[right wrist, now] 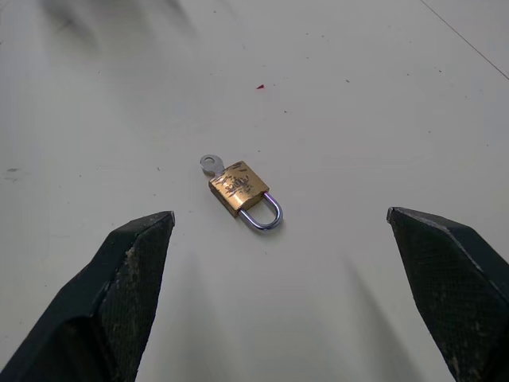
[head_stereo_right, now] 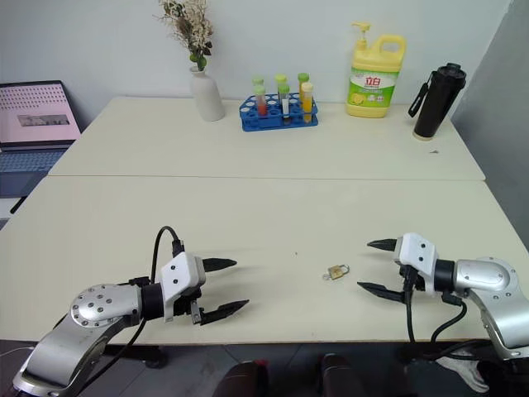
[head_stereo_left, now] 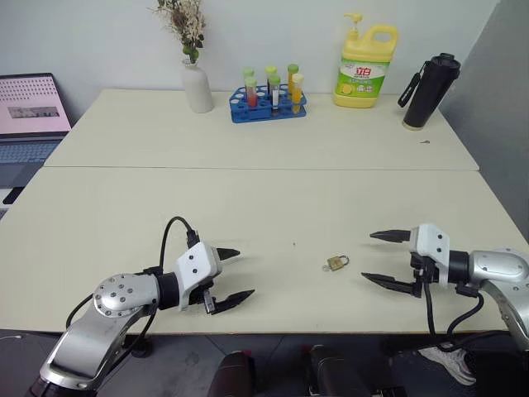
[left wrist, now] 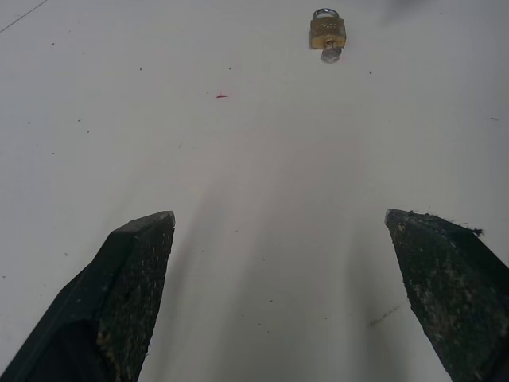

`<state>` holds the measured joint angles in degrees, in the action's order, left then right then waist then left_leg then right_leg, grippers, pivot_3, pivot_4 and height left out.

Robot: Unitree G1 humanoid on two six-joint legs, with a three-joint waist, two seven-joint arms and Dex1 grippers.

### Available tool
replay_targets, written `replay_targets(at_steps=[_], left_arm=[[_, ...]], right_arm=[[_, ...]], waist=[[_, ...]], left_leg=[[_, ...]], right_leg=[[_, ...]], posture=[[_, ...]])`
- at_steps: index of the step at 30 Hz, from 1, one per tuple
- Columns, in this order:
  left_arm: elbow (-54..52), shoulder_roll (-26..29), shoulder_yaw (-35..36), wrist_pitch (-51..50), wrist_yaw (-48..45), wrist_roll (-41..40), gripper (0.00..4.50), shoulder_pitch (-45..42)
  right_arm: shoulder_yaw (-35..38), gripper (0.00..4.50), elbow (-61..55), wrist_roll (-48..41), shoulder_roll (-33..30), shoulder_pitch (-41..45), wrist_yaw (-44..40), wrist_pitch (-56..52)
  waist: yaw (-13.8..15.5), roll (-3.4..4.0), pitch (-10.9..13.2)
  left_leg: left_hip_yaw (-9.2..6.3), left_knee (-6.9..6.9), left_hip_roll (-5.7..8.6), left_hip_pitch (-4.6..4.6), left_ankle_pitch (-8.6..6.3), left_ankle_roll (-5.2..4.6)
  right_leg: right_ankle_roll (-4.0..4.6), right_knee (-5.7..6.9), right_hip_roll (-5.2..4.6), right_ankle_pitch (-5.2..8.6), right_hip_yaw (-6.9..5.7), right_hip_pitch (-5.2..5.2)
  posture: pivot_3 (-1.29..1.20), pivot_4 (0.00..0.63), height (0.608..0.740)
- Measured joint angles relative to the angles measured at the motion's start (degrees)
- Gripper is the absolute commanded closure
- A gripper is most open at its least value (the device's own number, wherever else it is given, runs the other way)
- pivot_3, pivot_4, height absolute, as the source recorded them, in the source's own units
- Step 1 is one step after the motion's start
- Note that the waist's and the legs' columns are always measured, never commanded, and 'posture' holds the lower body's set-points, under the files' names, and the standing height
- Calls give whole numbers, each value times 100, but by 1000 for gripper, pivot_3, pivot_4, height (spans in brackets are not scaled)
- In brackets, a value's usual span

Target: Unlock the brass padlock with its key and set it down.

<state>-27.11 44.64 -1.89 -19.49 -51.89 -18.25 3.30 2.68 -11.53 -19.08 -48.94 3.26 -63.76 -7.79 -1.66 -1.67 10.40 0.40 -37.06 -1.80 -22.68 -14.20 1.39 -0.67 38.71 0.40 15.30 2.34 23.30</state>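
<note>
The brass padlock (head_stereo_left: 336, 263) lies flat on the cream table (head_stereo_left: 248, 207), near its front edge, between my two grippers. Its silvery shackle (right wrist: 266, 215) looks closed. The key (right wrist: 211, 165) sticks out of the lock body's end opposite the shackle. My right gripper (head_stereo_left: 382, 258) hovers open a short way to the right of the lock and points at it. My left gripper (head_stereo_left: 233, 276) stands open farther off to the left, low over the table, also facing the padlock (left wrist: 327, 32). Nothing is between either pair of fingers.
At the table's far side stand a white vase with dried flowers (head_stereo_left: 197, 83), a blue rack of test tubes (head_stereo_left: 269, 98), a yellow soap bottle (head_stereo_left: 364, 68) and a black flask (head_stereo_left: 430, 91). A laptop (head_stereo_left: 31, 116) sits off the left edge.
</note>
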Motion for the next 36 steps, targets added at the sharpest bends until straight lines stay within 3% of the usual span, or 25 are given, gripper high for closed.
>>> replay_targets(at_steps=[8, 15, 25, 36], left_arm=[[-169, 37, -40, -93, -43, -13, 57, -23], [-569, 95, -276, -228, -215, -71, 57, -96], [-701, 151, -482, -215, -531, -204, 57, -200], [-709, 172, -495, -46, -506, -72, 57, 5]], right_arm=[[-190, 0, 228, 67, -10, 170, -382, 254], [-1078, 0, 909, 580, 65, 1231, -954, 519], [-2029, 0, 2219, 1352, 673, 2658, -1367, 681], [-2250, 0, 2636, 1559, 935, 2837, -1564, 855]], waist=[[-7, 0, 0], [-10, 0, 0], [-7, 1, 0], [-4, 1, 1]], left_leg=[[2, -1, 0, 3, 0, 0], [1, -1, 1, 4, 0, 0], [1, -4, 2, 5, 1, 0], [0, -5, 2, 6, 1, 0]], right_leg=[[0, 2, 1, 0, 2, -1], [0, 5, 2, 0, 2, -1], [2, 11, 7, -1, 1, -1], [3, 15, 0, -1, 1, 0]], posture=[[0, 150, 740], [0, 150, 740], [0, 150, 740], [0, 150, 740]])
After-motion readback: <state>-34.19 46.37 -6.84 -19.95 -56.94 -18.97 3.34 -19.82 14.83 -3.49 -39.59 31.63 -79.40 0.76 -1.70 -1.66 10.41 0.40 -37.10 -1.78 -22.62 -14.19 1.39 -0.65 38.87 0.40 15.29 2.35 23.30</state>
